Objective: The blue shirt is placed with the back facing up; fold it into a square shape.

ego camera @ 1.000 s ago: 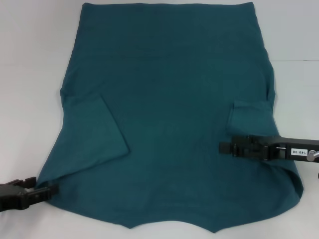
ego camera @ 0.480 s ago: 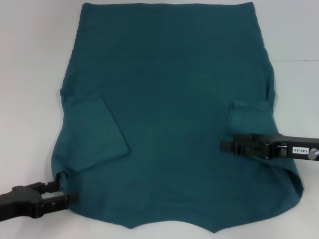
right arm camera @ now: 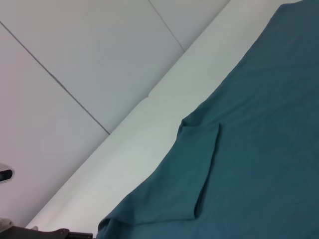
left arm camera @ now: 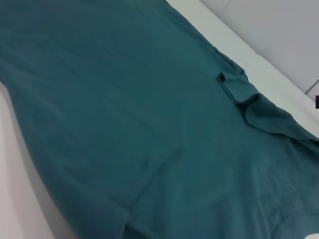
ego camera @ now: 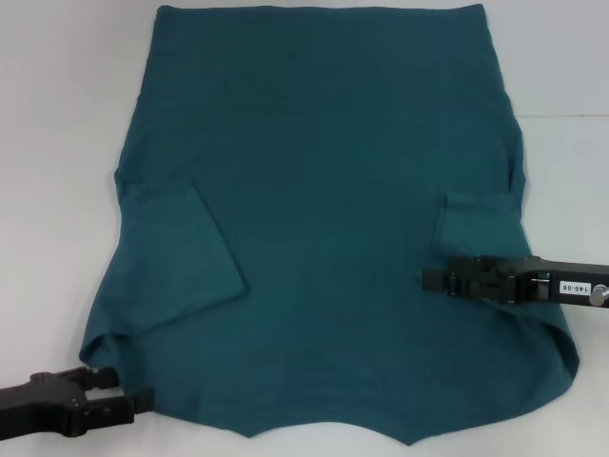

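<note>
My left tool has dropped toward me and slid further in since a moment ago, now at the shirt's near left corner; the fabric edge there has spread outward again. Its fingers are parted. My right tool hovers above the cloth below the folded right sleeve; its state I cannot tell. The shirt lies flat, plain side up, both sleeves folded inward. Its neckline is visible in the head view. Bare white counter runs along both sides.
</note>
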Motion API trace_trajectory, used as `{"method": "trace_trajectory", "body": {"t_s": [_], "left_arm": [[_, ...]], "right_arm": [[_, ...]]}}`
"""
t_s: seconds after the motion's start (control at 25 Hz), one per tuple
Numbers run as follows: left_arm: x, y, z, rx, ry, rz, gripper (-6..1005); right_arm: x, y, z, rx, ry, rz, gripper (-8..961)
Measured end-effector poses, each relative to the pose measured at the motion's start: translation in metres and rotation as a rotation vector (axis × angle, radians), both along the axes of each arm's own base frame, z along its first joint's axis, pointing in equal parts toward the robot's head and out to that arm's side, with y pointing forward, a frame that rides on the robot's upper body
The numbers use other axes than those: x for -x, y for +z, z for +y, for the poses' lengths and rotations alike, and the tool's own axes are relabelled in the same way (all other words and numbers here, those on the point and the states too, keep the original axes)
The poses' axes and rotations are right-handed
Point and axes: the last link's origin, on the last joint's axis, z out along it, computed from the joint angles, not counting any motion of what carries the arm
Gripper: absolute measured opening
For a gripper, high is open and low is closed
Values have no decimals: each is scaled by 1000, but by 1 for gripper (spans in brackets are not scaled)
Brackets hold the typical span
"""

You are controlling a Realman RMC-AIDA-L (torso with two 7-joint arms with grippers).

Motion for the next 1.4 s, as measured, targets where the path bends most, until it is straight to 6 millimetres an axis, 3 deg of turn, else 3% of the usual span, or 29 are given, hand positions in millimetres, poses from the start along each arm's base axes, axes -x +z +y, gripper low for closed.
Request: {"method": "trace_trajectory", "body": {"t_s": [1.4], "left_arm": [[9,6,14,-61,78,52,842]], "right_arm": [[2,3,6,-18,1,-13,903]]}}
